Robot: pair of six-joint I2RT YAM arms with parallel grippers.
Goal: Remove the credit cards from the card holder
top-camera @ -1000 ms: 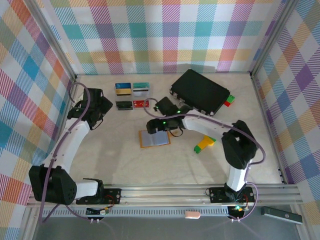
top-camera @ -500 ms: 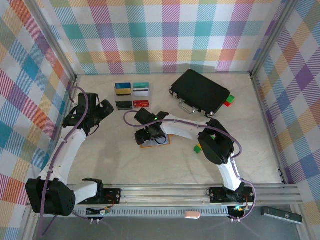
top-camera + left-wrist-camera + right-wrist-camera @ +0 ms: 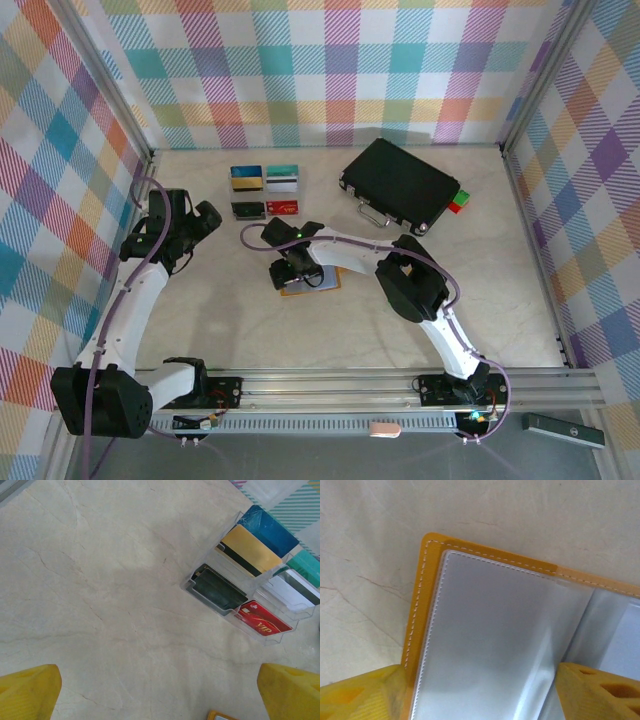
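Straddling the card holder, the right tool stands wide, apparently not gripping, while the left tool gapes over the desk.

Both arms are white with black joints, trailing purple cables. The left wrist view shows yellow fingertips at five and seven o'clock

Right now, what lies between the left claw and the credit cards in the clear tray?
Just bare marble tabletop separates the open left claw from the credit cards, as the left wrist view shows.
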